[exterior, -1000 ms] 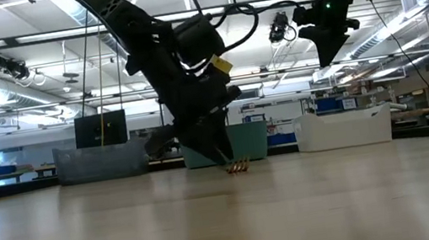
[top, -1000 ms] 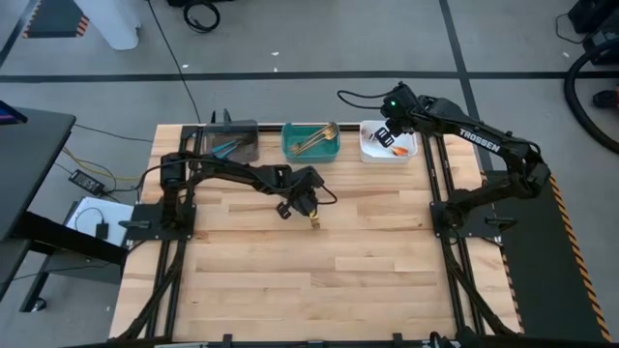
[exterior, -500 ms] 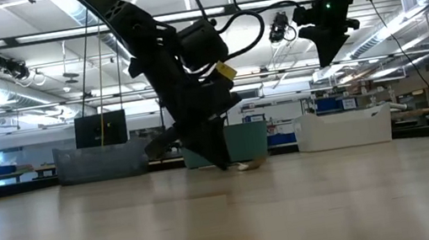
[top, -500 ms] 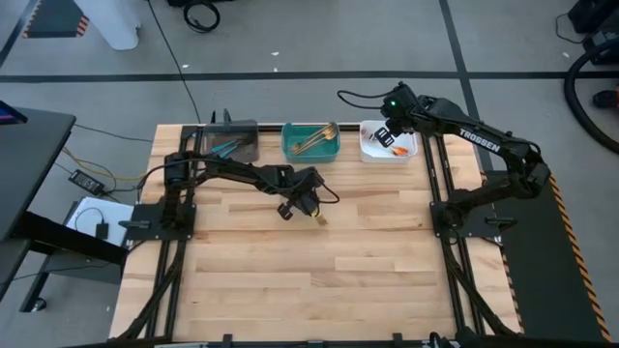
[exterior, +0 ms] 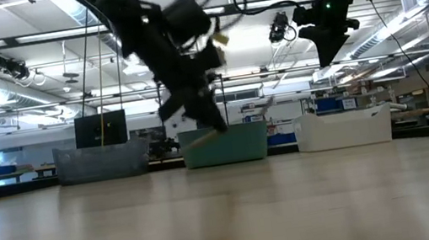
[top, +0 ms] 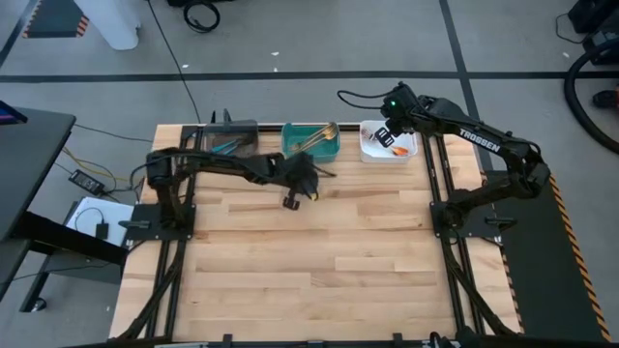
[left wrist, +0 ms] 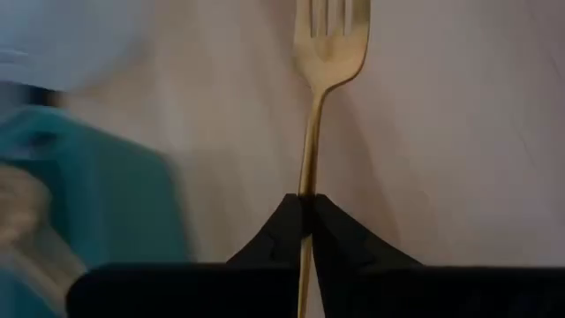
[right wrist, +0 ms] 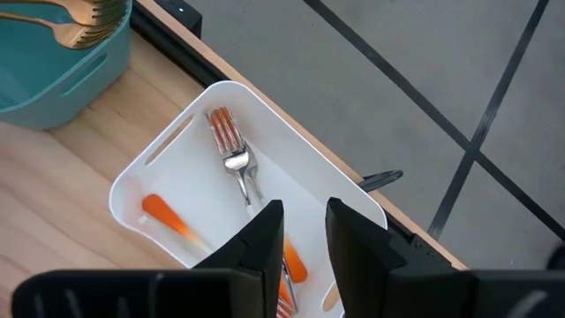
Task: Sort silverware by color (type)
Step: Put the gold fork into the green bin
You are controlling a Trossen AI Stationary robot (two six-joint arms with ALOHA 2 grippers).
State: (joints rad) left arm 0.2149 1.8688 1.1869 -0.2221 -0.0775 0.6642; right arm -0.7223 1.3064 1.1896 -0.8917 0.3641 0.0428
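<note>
My left gripper (top: 308, 185) (left wrist: 305, 212) is shut on an all-gold fork (left wrist: 320, 97) and hangs in the air just near of the teal bin (top: 310, 143), which holds more gold silverware (right wrist: 79, 25). The low view shows this gripper (exterior: 212, 125) raised off the table. My right gripper (top: 387, 133) (right wrist: 305, 237) is open and hovers over the white bin (right wrist: 177, 150); orange-handled pieces with silver heads (right wrist: 231, 155) lie inside it. Blue-handled pieces lie in the grey bin (top: 232, 143). My left gripper pinches the gold fork's slim handle (left wrist: 307, 187) between its two fingertips. The handle runs across the fingers, and the tined head (left wrist: 332, 35) sticks out well beyond them. The fork is lifted clear of the table.
The three bins stand in a row along the table's far edge, grey on the left, teal in the middle, white on the right. Black arm frames (top: 440, 208) run along both sides. Bare wooden tabletop (top: 319, 271) stretches across the middle and near part.
My left gripper, shut on the gold fork, has risen off the table and moved toward the far edge, up to the teal bin. The fork, which lay on the wood a second ago, is now lifted clear.
</note>
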